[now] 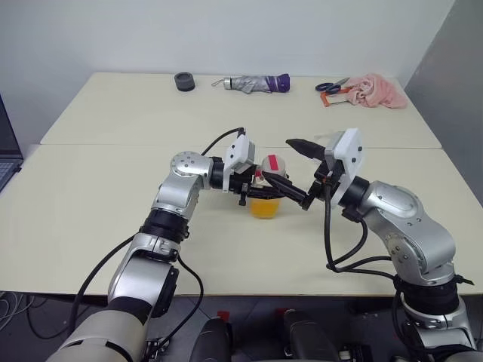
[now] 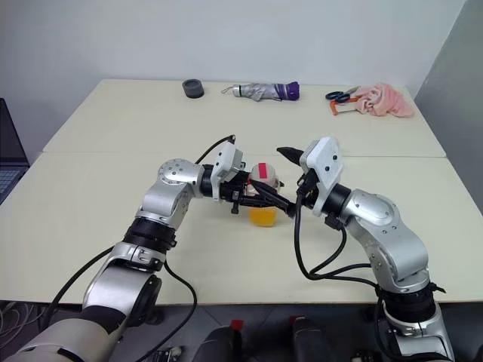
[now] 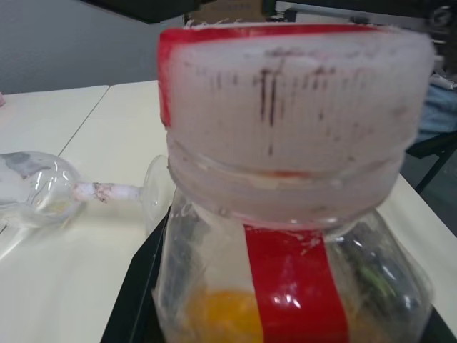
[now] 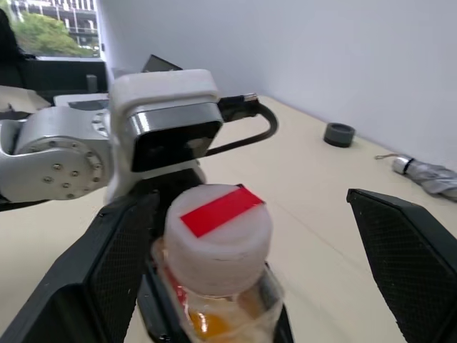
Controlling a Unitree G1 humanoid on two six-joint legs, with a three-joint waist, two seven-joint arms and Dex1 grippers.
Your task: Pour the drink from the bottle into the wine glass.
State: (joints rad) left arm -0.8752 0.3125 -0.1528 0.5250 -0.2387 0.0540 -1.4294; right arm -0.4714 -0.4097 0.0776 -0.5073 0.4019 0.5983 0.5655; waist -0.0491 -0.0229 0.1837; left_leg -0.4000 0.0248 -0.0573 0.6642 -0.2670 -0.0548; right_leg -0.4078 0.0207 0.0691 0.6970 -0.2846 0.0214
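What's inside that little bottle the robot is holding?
The bottle, capped in white, holds orange-yellow drink pooled at the bottom; the upper part looks empty. The left pincer and red label stripe cover part of it, so the exact level is unclear.

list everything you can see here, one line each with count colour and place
bottle: 1, clear with red stripe, held above near table
cap: 1, white with red strip, on bottle
drink: orange-yellow, low in bottle
wine glass: 1, clear, lying on its side on table
table: 2, cream, pushed together
ring: 1, dark grey, far table
umbrella: 1, grey and purple, far table
scissors: 1, blue handles, far table
cloth: 1, pink, far table
left gripper: shut on bottle
right gripper: open, beside cap
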